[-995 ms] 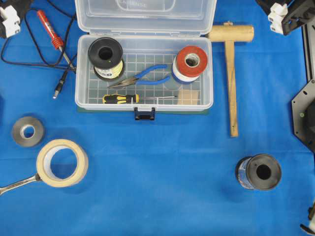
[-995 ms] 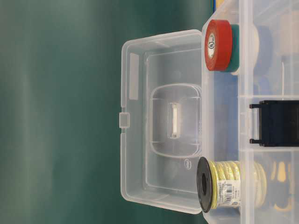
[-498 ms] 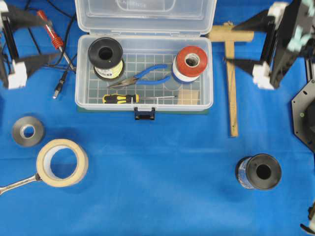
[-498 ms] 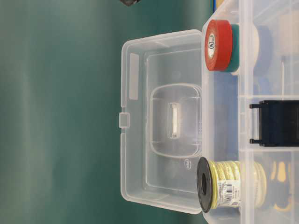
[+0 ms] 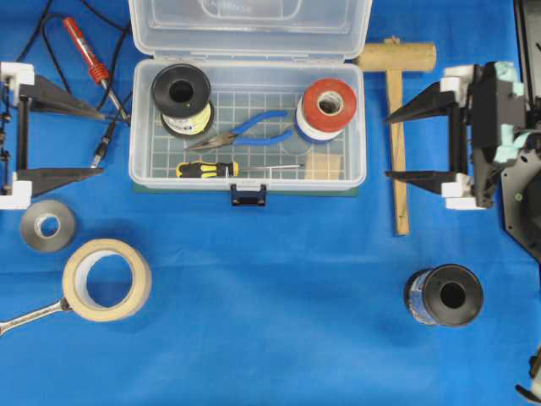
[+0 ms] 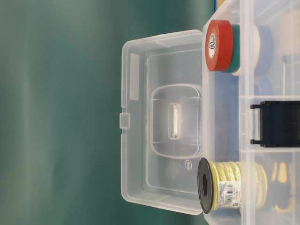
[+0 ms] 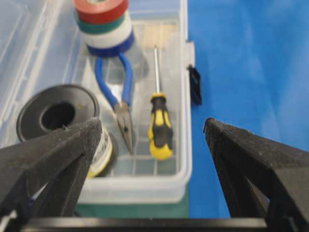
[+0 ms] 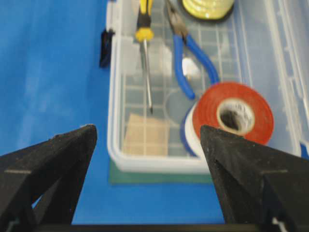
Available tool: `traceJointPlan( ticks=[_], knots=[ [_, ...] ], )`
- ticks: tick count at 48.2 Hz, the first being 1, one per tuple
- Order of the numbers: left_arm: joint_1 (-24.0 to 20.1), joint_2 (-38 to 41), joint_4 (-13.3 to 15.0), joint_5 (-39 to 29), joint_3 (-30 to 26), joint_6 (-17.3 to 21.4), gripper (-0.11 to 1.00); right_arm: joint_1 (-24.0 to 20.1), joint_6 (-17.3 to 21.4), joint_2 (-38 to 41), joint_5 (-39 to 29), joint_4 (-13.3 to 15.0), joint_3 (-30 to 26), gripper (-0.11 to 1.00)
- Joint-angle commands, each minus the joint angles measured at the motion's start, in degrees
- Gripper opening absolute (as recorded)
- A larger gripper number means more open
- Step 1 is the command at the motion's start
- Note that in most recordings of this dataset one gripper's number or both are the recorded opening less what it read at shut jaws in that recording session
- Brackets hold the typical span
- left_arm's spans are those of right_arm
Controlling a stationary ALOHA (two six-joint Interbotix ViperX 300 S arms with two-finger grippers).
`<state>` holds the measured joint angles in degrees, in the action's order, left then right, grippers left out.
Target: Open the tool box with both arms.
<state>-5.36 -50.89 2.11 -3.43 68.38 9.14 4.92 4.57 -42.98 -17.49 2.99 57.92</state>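
Surface: blue table cover [image 5: 270, 338]
Tool box [image 5: 247, 182]: lid open, between both claws
Left gripper [image 5: 93, 135]: fingers apart, beside box, empty
Right gripper [image 5: 390, 148]: fingers apart, beside box, empty

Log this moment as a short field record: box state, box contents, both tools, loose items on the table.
tool box: lid open, folded back
inside: black wire spool, stacked tape rolls, blue pliers, yellow-black screwdriver
left tool: open, empty, left of box
right tool: open, empty, above wooden mallet
loose items: masking tape, grey roll, dark spool, soldering iron
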Motion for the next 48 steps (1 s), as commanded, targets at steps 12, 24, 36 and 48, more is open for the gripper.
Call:
traceJointPlan(
  ticks=[12, 24, 36, 48],
  knots=[
    [0.2, -9.8, 0.0, -3.8, 4.1, -0.4, 0.90, -0.2, 0.4, -12.7, -1.4, -0.3, 6.5, 0.85],
    [0.2, -15.0, 0.0, -4.7, 7.6, -1.6, 0.90, -0.2, 2.4, -17.9, -1.3, -0.4, 10.3, 0.85],
    [0.3, -15.6, 0.0, -4.4, 8.8, -1.7, 0.90, -0.2, 2.6, -16.8, -0.3, -0.4, 11.4, 0.85],
    [0.2, -15.6, 0.0, -4.3, 8.9, -1.7, 0.90, -0.2, 2.6, -17.0, -0.3, -0.4, 11.4, 0.85]
  ],
)
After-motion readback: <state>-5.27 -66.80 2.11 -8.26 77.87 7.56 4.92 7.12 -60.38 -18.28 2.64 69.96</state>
